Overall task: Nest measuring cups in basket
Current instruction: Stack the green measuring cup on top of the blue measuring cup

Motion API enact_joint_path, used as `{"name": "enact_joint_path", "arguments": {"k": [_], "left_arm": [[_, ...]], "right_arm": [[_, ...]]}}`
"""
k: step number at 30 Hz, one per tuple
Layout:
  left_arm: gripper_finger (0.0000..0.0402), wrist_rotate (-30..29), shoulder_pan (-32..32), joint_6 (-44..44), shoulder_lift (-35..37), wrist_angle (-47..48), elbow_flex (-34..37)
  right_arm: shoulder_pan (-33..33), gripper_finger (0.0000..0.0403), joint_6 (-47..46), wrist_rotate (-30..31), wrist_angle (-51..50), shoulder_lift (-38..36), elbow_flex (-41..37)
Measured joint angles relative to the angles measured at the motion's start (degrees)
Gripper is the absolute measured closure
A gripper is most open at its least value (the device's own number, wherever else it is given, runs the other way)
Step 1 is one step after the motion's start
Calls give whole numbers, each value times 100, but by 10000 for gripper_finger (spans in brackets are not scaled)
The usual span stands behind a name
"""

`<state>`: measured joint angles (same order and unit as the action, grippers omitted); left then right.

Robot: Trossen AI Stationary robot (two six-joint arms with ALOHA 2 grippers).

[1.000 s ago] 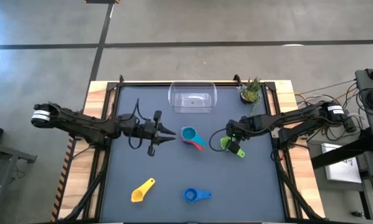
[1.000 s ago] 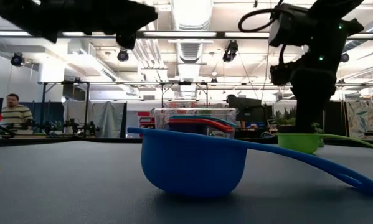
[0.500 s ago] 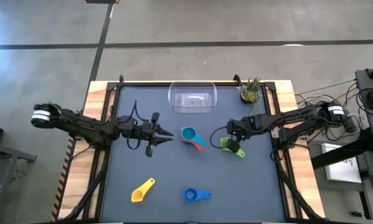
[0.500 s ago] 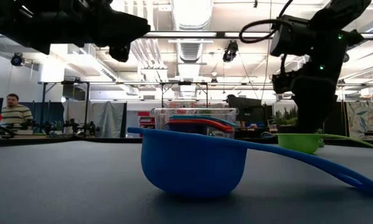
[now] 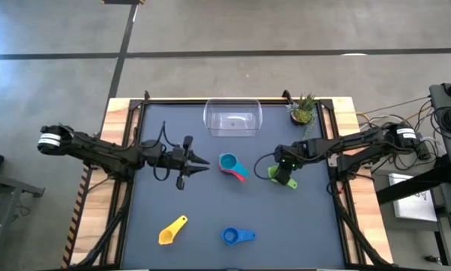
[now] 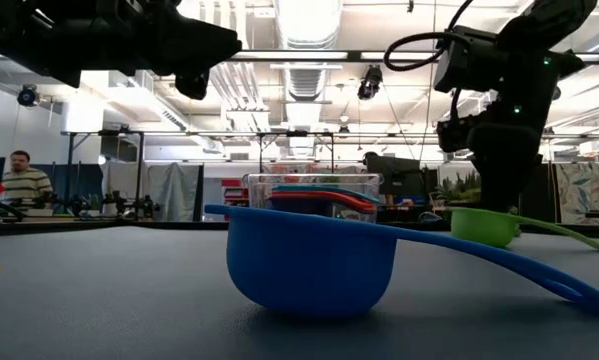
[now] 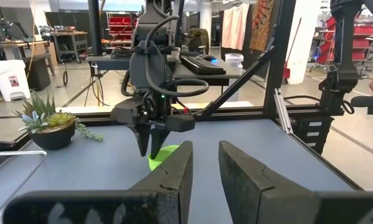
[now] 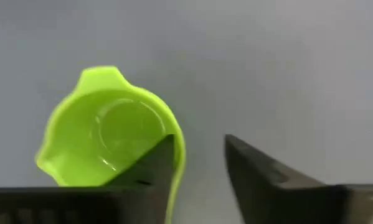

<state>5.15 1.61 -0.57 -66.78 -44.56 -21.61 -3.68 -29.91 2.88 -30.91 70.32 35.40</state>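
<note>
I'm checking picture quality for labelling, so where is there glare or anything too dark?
Low view: bright ceiling lights glare, and the right tool is a dark silhouette above the green cup. Right wrist view: even light on that cup, no glare.

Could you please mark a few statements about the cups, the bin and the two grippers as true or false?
1. The clear plastic rectangular basket holds the small blue plastic measuring cup. False: that cup sits on the table.
2. The right gripper is at the small green plastic measuring cup. True.
3. The left gripper grips the small yellow plastic measuring cup. False: it is open and empty.
4. A potted plant stands beside the basket. True.
</note>
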Motion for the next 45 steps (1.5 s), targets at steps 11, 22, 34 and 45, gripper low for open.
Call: {"name": "enact_joint_path", "arguments": {"k": [11,22,34,45], "left_arm": [[340,-11,0,-1,9,4,0],[340,-17,0,-1,82,40,0],[340,-15,-37,-14,678,828,-2],[340,-17,-37,-1,1424,992,324]], "right_arm": [[-148,393,-55,-139,478,-221,122],[-178,394,180,-145,1587,9,1468],[-240,394,711,-519,1078,1837,3160],[-675,394,907,-634,632,2539,3787]]}}
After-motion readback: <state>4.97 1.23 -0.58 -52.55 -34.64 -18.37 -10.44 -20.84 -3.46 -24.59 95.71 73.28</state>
